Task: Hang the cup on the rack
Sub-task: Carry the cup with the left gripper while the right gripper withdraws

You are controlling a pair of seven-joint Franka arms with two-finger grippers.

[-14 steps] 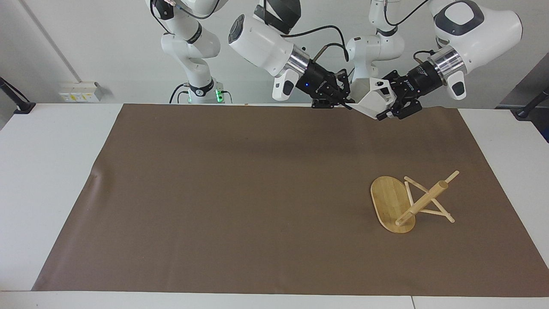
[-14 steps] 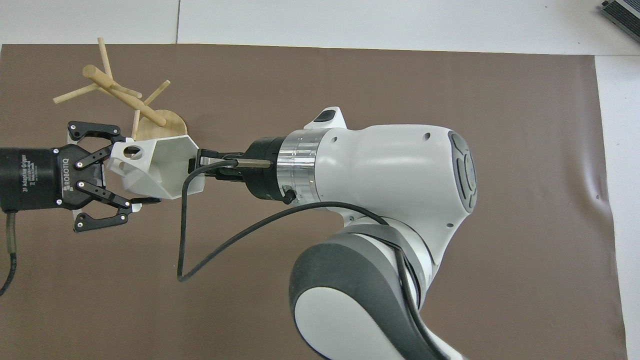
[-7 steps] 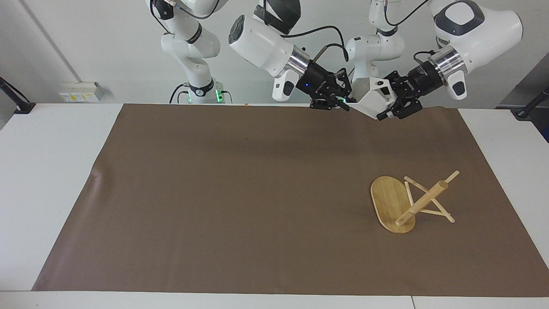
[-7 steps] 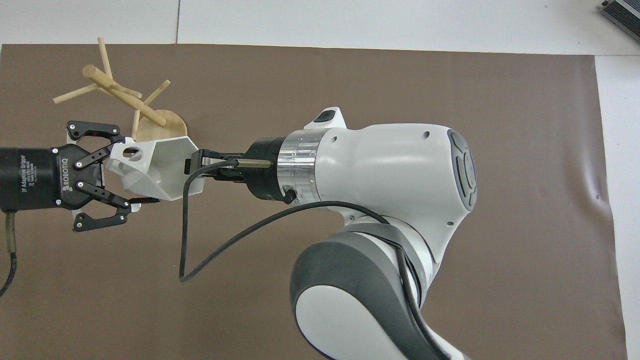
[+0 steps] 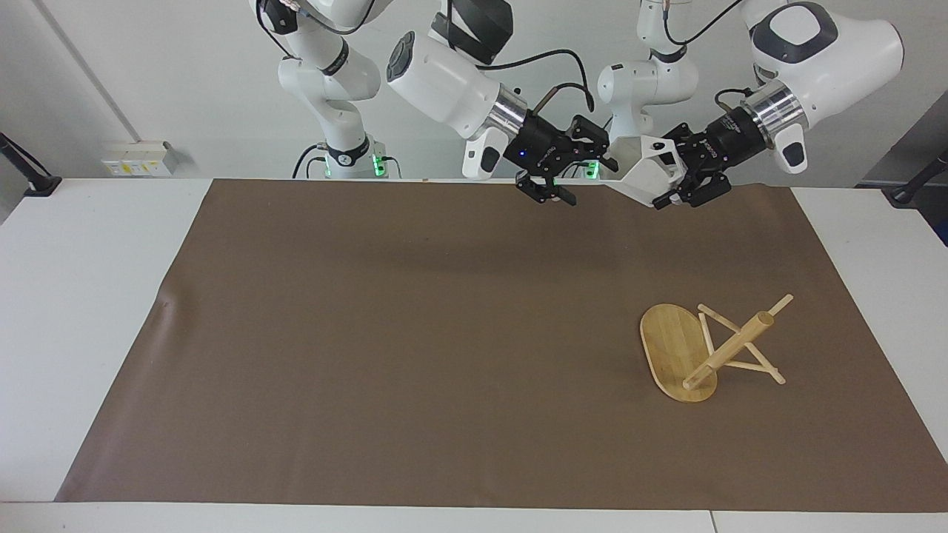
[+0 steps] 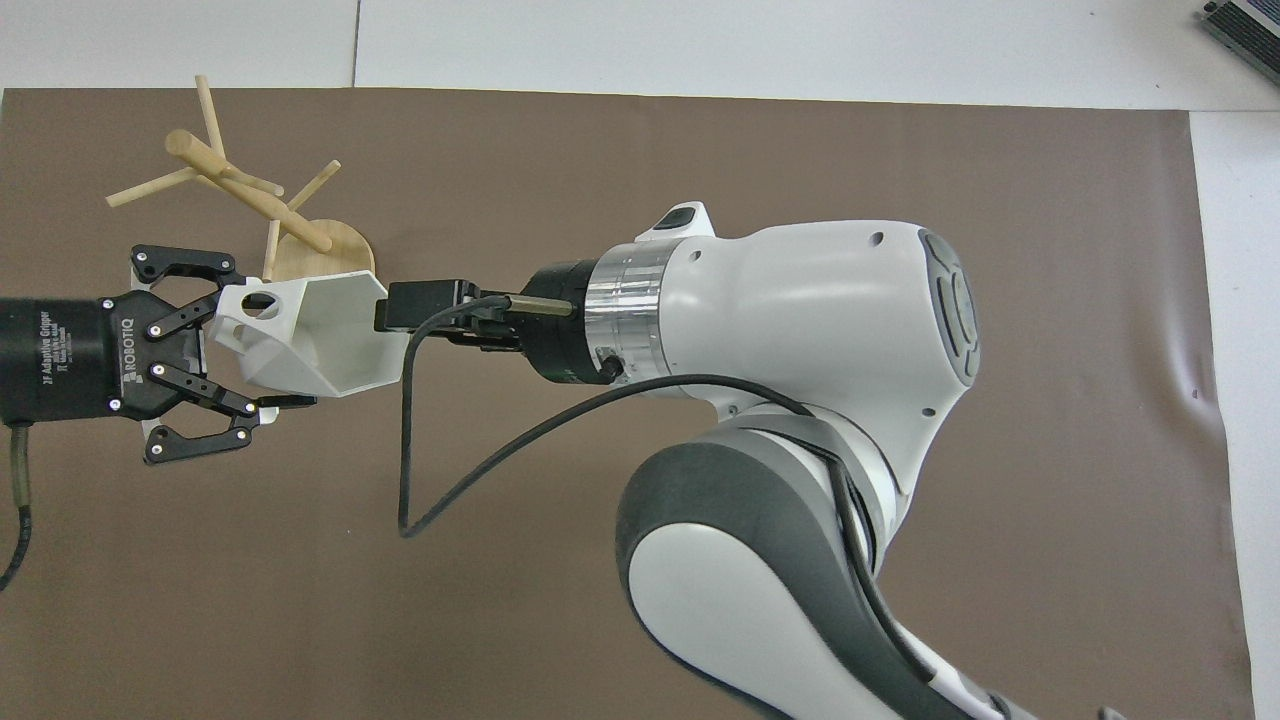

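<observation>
Facing view: left gripper (image 5: 670,185) is clamped on the cup (image 5: 643,176), held aloft over the brown mat (image 5: 370,333). Right gripper (image 5: 581,169) stands wide, just beside the cup's rim; a second ago it was pinched on that rim. The rack (image 5: 707,348) stands upright toward the left arm's end.

Overhead view: left gripper (image 6: 255,355) grips the cup (image 6: 320,335) at its handle; the rack (image 6: 250,200) is unmoved.

Even, bright light falls from above on the matte brown paper mat (image 5: 415,333), which shows no glare. Soft, broad shadows of the arms lie across its robot-side part, and both views are sharp throughout.
</observation>
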